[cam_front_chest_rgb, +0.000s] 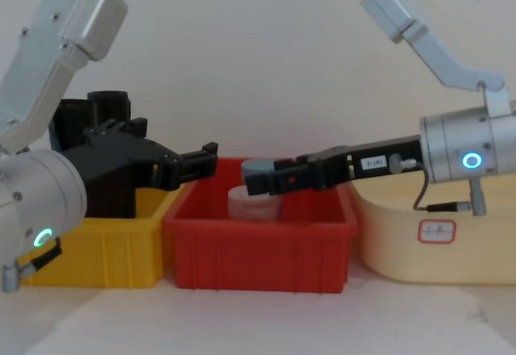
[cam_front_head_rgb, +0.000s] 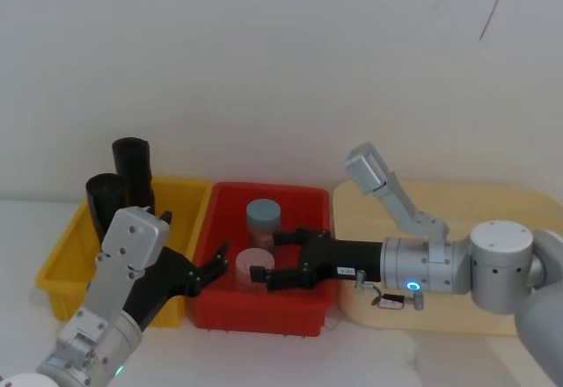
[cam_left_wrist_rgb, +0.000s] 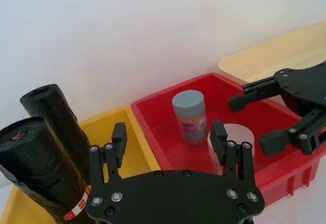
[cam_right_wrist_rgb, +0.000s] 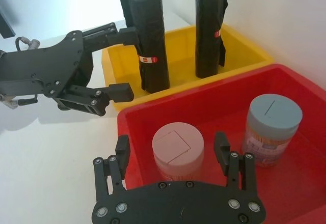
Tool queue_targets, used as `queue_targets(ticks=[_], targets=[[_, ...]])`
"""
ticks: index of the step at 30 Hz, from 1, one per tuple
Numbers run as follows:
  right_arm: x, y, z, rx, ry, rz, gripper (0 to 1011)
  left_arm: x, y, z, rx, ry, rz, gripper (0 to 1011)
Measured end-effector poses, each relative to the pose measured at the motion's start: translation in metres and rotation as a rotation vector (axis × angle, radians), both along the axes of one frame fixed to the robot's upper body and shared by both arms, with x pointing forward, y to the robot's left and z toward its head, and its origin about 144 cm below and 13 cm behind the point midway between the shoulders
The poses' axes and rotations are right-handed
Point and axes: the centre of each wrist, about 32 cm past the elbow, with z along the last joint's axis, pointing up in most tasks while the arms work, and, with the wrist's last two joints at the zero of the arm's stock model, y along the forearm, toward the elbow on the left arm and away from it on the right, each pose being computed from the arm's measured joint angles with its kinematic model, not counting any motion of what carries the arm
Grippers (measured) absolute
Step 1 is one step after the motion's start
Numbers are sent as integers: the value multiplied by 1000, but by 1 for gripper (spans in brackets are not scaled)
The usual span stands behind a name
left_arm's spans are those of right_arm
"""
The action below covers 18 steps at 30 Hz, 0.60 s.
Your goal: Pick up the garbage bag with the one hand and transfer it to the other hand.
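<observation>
Just beside the red bin [cam_front_head_rgb: 264, 313], on its left, a yellow bin [cam_front_head_rgb: 60, 268] holds one garbage bag roll [cam_front_head_rgb: 132, 169] and a second garbage bag roll [cam_front_head_rgb: 104, 199], both upright. Their lower ends show inside the bin in the right wrist view, and in the chest view the left arm covers most of them. The left gripper [cam_front_head_rgb: 214, 262] hovers over the red bin's left rim, jaws spread and empty. The right gripper [cam_front_head_rgb: 271, 257] reaches over the red bin from its right, jaws spread and empty, partly covering a pink-lidded jar [cam_front_head_rgb: 246, 262]; whether they touch is unclear. A blue-lidded jar [cam_front_head_rgb: 263, 218] stands behind it, inside the red bin. The rolls' label print is too small to read
</observation>
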Motion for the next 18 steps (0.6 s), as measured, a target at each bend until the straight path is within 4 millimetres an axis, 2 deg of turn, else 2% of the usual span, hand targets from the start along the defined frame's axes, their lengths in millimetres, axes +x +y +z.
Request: queue_targets(ticks=[18], targets=[[9, 9, -4, -14, 13, 24, 1001, 0, 0, 0, 0, 0, 0, 1001]])
